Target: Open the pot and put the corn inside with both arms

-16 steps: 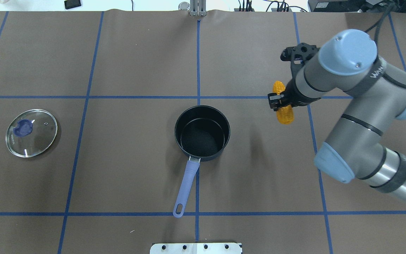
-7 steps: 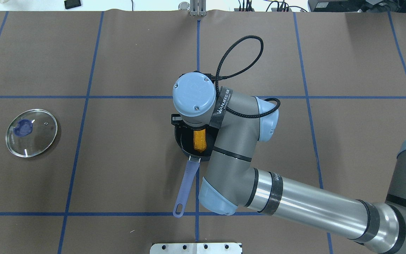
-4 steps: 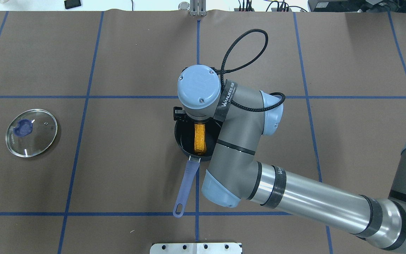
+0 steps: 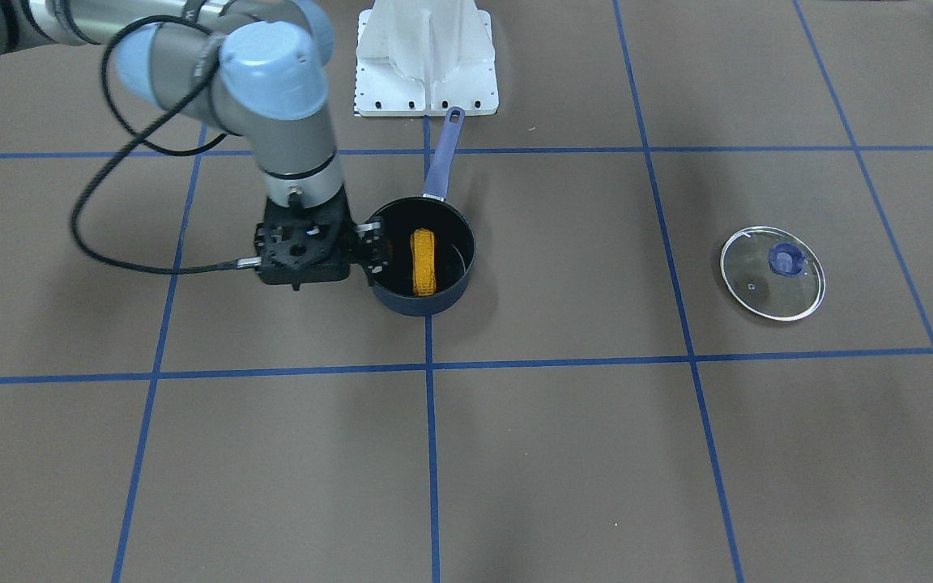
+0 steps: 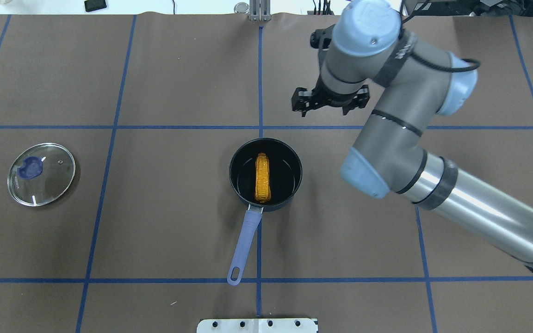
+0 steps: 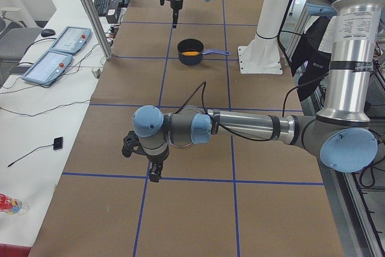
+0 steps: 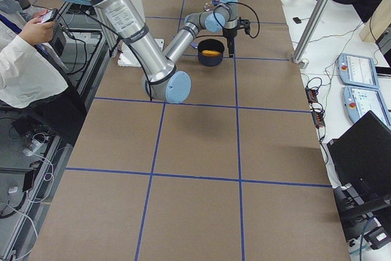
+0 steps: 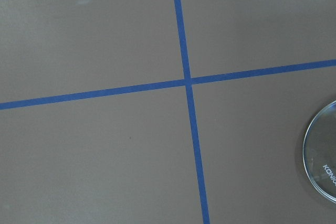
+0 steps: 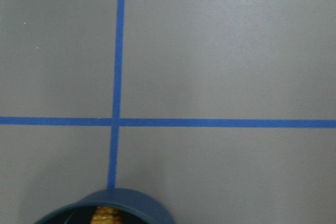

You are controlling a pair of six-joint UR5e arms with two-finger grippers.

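The dark navy pot (image 5: 289, 185) with its lavender handle stands open at the table's middle. The corn (image 5: 262, 178) lies inside it, lengthwise toward the handle; both also show in the front view, pot (image 4: 410, 304) and corn (image 4: 424, 261). My right gripper (image 5: 329, 99) is open and empty, raised above the table beyond the pot and to its right. The right wrist view shows the pot's rim (image 9: 110, 203) at its bottom edge. My left gripper (image 6: 155, 170) hangs over the table's left end; I cannot tell whether it is open or shut.
The round glass lid (image 5: 41, 174) with its blue knob lies flat far left of the pot, and its edge shows in the left wrist view (image 8: 323, 166). The white base plate (image 5: 257, 325) sits at the near edge. An operator (image 7: 24, 59) stands beside the table.
My right gripper carried the corn over the pot, lowered it in and let go. It has since risen and moved away beyond the pot, to the right. The corn stays in the pot.
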